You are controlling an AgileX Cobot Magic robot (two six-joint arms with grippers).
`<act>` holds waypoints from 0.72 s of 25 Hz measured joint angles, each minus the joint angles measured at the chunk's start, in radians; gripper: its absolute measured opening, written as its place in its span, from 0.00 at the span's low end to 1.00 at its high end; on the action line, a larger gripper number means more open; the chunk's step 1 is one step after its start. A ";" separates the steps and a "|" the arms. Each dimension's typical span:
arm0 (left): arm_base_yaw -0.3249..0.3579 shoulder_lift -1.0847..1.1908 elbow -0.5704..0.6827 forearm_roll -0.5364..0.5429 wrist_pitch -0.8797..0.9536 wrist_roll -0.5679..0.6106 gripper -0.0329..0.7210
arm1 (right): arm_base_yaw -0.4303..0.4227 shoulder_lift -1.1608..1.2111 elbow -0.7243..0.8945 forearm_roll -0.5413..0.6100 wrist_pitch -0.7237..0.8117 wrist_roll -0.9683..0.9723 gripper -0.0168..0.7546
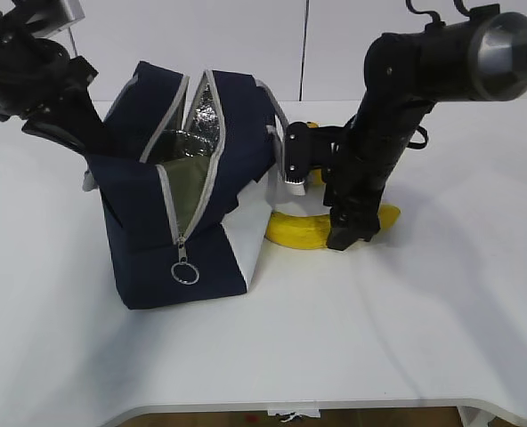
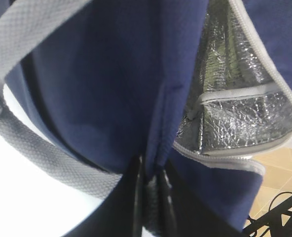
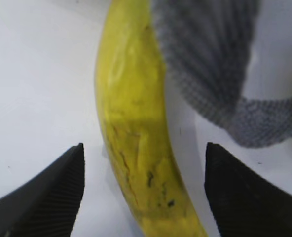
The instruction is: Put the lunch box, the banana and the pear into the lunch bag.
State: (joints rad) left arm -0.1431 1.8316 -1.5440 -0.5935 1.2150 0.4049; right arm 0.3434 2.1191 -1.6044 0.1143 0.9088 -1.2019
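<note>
Banana (image 3: 131, 128): frame centre of right wrist view, flat on the white table (image 1: 406, 320), beside a grey strap (image 3: 210, 64).
Right gripper (image 3: 143, 190): jaws spread, straddling the banana, untouching.
Left gripper (image 2: 153, 207): clamped on the navy lunch bag (image 1: 183, 187) fabric.
Lunch bag: left-centre in exterior view, unzipped, silver lining showing.

The lunch bag (image 1: 179, 191) stands unzipped, its mouth gaping upward, and the silver lining (image 2: 235, 113) shows open room inside. The left tool (image 2: 151, 197) pinches the bag's navy wall beside that mouth. Just right of the bag, the banana (image 3: 131, 148) lies on the tabletop (image 1: 379, 320) with bare surface on both its sides, where the right tool (image 3: 143, 190) straddles it, jaws wide. A grey webbing handle (image 3: 220, 74) crowds the banana's far end.
</note>
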 joint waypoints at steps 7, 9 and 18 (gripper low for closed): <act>0.000 0.000 0.000 0.011 0.000 0.000 0.06 | 0.000 0.000 0.000 0.017 0.000 -0.002 0.77; 0.000 0.000 0.000 0.012 0.000 0.000 0.06 | 0.000 0.000 0.000 0.017 0.000 -0.002 0.77; 0.000 0.000 0.000 0.014 0.000 0.000 0.06 | -0.004 0.002 0.000 0.024 0.000 0.005 0.77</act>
State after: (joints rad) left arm -0.1431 1.8316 -1.5440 -0.5790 1.2150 0.4048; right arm 0.3396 2.1210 -1.6044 0.1380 0.9088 -1.1967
